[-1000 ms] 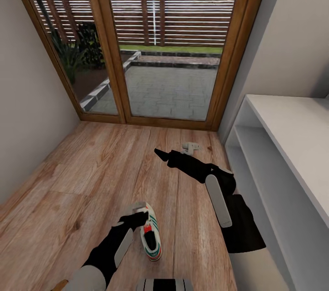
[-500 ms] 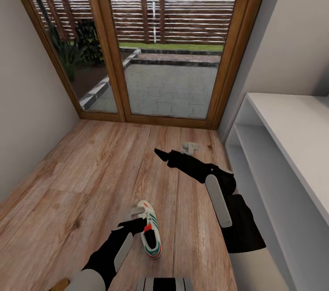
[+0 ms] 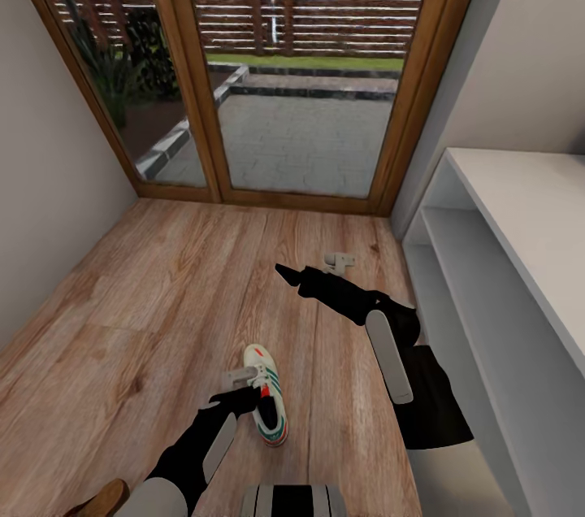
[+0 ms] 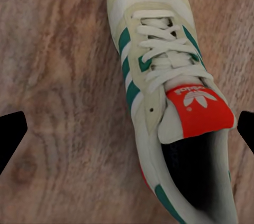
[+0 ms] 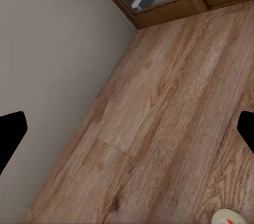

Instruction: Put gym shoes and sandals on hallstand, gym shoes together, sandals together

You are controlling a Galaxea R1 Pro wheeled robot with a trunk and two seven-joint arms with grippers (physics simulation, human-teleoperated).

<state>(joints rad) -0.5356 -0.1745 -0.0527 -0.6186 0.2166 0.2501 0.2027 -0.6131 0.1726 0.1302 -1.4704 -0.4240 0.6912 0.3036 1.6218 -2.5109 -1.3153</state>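
Note:
One gym shoe, off-white with green stripes and a red-orange tongue, lies on the corridor floor with its toe toward the glass door. My left gripper hovers open just over it. In the left wrist view the shoe lies between and beyond the spread black fingertips, untouched. My right gripper is open and empty above bare planks, farther toward the door. Its wrist view catches the shoe's toe at the edge. The hallstand stands along the right wall. A brown sandal-like shape peeks out by my left arm.
A wood-framed glass door closes the corridor's far end, with a paved patio behind it. A plain wall runs along the left. The hallstand's lower shelf is open toward the floor.
The head view has tilted down, so the whole picture slid up. My left gripper has shifted from beside the shoe's toe back toward its middle. The right arm holds its pose.

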